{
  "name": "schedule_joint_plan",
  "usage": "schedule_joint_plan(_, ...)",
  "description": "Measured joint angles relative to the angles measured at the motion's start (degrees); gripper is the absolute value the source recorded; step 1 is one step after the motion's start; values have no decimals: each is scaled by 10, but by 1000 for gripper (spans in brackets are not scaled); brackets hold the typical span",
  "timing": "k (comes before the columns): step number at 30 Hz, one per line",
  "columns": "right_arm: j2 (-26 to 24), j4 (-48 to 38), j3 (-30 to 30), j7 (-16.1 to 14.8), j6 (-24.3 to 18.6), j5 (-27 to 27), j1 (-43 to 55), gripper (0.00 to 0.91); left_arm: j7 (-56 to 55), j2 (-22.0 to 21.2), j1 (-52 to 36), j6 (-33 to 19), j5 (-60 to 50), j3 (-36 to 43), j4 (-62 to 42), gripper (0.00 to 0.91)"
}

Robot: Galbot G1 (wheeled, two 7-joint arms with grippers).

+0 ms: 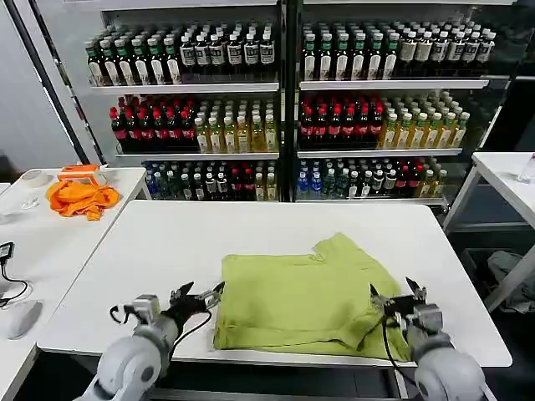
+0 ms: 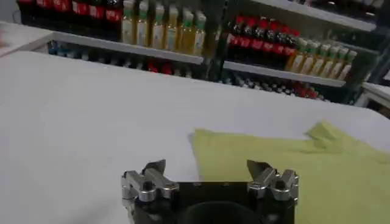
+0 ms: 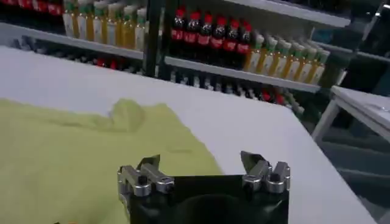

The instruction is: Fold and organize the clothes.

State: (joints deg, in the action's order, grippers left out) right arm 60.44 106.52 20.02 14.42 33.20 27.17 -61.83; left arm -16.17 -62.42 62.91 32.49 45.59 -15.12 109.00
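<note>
T-shirt (image 1: 305, 299): on counter (image 1: 251, 230), near front edge
Left end effector (image 1: 200, 298): just left of T-shirt
Right end effector (image 1: 394, 297): over T-shirt's right edge
Shelves (image 1: 284, 100): behind counter

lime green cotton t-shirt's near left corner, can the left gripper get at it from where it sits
Probably yes. The left gripper is open, just beside the left edge of the folded lime green cotton T-shirt on the white table, with nothing lying between them.

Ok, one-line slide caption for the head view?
Both grippers, left and right, open at the folded lime T-shirt's near corners.
</note>
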Motion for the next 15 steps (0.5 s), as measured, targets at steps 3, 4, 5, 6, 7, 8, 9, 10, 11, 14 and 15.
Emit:
schedule_joint_plan(3, 11, -48, -27, -1, 0, 12, 53, 907, -2, -12, -42, 0, -6, 20, -37, 907)
schedule_joint_plan(4, 15, -64, -36, -1, 0, 15, 69, 907, -2, -17, -56, 0, -9, 28, -51, 907)
schedule_joint_plan(5, 20, -82, -45, -2, 0, 17, 87, 907, -2, -21, -67, 0, -10, 34, -63, 907)
schedule_joint_plan(6, 24, -98, -54, -2, 0, 19, 102, 907, -3, -24, -79, 0, -11, 40, -75, 907)
schedule_joint_plan(7, 29, -114, -62, -2, 0, 20, 117, 907, -5, -28, -91, 0, -12, 46, -89, 907)
schedule_joint_plan(8, 35, -130, -69, -3, 0, 21, 132, 907, -5, -32, -101, 0, -14, 51, -100, 907)
schedule_joint_plan(9, 40, -148, -77, -4, -1, 23, 148, 907, -6, -35, -111, -1, -16, 56, -111, 907)
schedule_joint_plan(10, 45, -163, -83, -4, -1, 23, 161, 907, -7, -40, -121, -1, -18, 61, -123, 907)
schedule_joint_plan(11, 50, -177, -89, -4, -2, 24, 173, 907, -7, -44, -129, -1, -20, 66, -134, 907)
schedule_joint_plan(14, 65, -222, -105, -6, -5, 25, 209, 907, -7, -54, -149, -2, -27, 77, -164, 907)
schedule_joint_plan(15, 70, -237, -110, -7, -6, 25, 220, 907, -6, -57, -154, -2, -29, 81, -172, 907)
